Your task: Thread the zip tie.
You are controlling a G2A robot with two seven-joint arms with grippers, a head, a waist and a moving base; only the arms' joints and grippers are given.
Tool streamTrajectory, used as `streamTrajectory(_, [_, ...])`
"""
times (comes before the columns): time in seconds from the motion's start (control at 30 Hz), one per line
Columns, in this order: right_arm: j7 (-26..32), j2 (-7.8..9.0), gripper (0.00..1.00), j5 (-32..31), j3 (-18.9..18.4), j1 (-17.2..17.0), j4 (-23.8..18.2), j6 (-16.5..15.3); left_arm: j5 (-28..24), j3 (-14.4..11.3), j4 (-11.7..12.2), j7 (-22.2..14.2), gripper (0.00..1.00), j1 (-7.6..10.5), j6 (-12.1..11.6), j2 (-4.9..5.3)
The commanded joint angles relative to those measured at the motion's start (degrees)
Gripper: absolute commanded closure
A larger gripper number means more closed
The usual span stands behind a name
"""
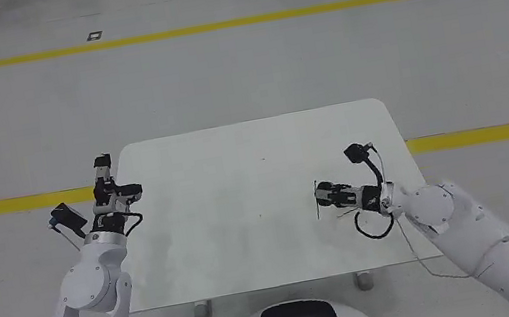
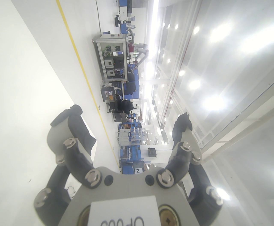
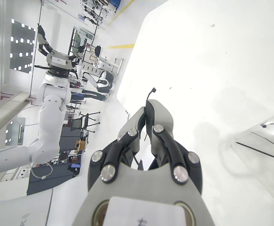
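Zip tie (image 3: 151,93) clamped in R gripper (image 3: 146,109) fingers, bench (image 1: 237,177) 4 o'clock; L gripper (image 2: 129,113) fingers apart at 9 o'clock, prob best pinch tail, align w/ head first.

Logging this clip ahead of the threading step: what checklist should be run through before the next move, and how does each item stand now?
1. The right gripper is shut on the zip tie: ok.
2. The tie's head end sticks out past the fingertips, open to approach: ok.
3. The left gripper is open and empty: ok.
4. The grippers are close enough to work the tie together: not ok. The left is at the table's left edge and the right is near its right side.
5. The tie's tail end is free and reachable: cannot tell, because it runs back between the fingers.
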State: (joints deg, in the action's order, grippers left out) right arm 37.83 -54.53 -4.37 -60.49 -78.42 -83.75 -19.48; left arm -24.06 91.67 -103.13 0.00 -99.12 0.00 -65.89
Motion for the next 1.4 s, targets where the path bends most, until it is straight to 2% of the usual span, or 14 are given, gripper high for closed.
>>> streamTrajectory(0.0, [0.0, 0.0, 1.0, 0.0, 0.0, 0.0, 0.0, 0.0, 0.0, 0.0, 0.0, 0.0, 0.0, 0.0, 0.0, 0.0])
streamTrajectory(0.13, [-1.29, -0.08, 1.0, 0.21, 0.03, -0.8, -0.41, 0.0, 0.0, 0.0, 0.0, 0.0, 0.0, 0.0, 0.0, 0.0])
streamTrajectory(0.27, [-7.07, -0.31, 1.0, 2.6, -0.59, -3.72, -2.01, 0.0, 0.0, 0.0, 0.0, 0.0, 0.0, 0.0, 0.0, 0.0])
streamTrajectory(0.47, [-17.18, -0.9, 1.0, 3.37, -0.16, -8.2, -6.56, 0.0, 0.0, 0.0, 0.0, 0.0, 0.0, 0.0, 0.0, 0.0])
streamTrajectory(0.67, [-22.8, -1.17, 1.0, 2.6, 0.36, -11.29, -9.17, 0.0, 0.0, 0.0, 0.0, 0.0, 0.0, 0.0, 0.0, 0.0])
streamTrajectory(0.77, [-23.83, -0.87, 1.0, 1.71, -0.25, -13.44, -10.64, 0.0, 0.0, 0.0, 0.0, 0.0, 0.0, 0.0, 0.0, 0.0])
streamTrajectory(1.23, [-23.85, -0.89, 1.0, 1.87, -0.19, -13.49, -10.57, 0.08, 0.0, 0.0, 0.0, 0.0, 0.0, 0.0, 0.0, 0.0])
streamTrajectory(1.37, [-24.97, -1.24, 1.0, 6.81, -1.0, -14.35, -8.81, 0.0, 0.0, 0.0, 0.0, 0.0, 0.0, 0.0, 0.0, 0.0])
